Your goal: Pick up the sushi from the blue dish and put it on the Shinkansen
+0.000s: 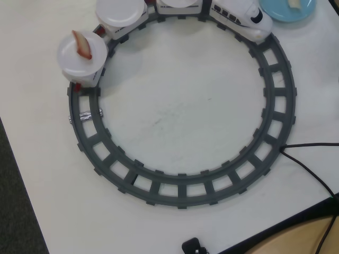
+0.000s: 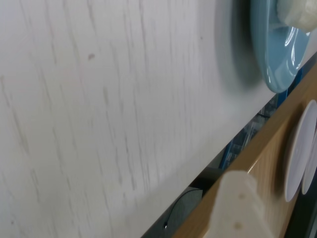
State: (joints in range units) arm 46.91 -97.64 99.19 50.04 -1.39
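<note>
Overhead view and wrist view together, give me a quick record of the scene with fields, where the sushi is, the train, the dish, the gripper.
sushi: pale piece lying on the blue dish, cut off by the top edge in the overhead view
blue dish: top right on the white table
Shinkansen: on the track at the top, nose pointing toward the dish
train plates: striped red-and-white piece on the rear plate; next plate bare
track: dark grey ring
gripper: only one pale finger shows in the wrist view; open or shut unclear

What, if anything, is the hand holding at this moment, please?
Nothing that shows: the sushi lies on the blue dish, apart from the one visible finger.
</note>
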